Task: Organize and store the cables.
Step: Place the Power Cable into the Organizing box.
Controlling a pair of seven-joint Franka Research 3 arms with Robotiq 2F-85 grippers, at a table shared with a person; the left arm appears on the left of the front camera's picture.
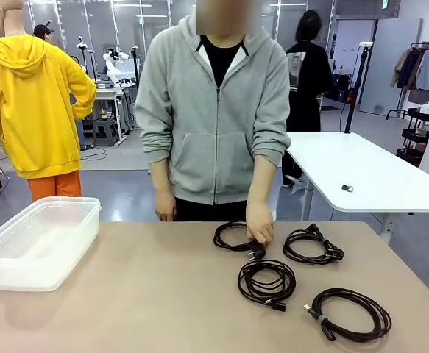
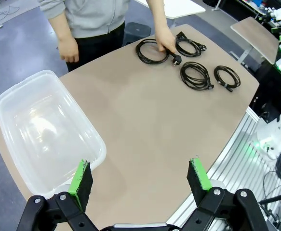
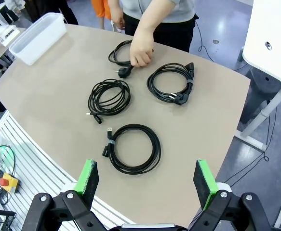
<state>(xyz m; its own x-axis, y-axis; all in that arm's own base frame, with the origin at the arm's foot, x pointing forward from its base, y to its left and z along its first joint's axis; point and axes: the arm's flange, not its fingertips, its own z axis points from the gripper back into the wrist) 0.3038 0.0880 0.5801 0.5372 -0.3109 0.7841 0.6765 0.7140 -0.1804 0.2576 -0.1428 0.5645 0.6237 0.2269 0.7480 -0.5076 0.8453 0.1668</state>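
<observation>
The right gripper (image 3: 146,169) hangs spread wide and empty over the table's (image 3: 48,86) near edge. The nearest cable coil (image 3: 133,148) lies just ahead of its fingers, a second coil (image 3: 109,97) farther ahead to that view's left, and a third coil (image 3: 171,83) ahead to its right; beyond them, the person's hand (image 3: 141,50) seems to grip a fourth coil (image 3: 118,54) near the plug. The left gripper (image 2: 139,168) is likewise parted and holding nothing, with a clear plastic bin (image 2: 44,130) just ahead of one finger and all four coils well ahead.
</observation>
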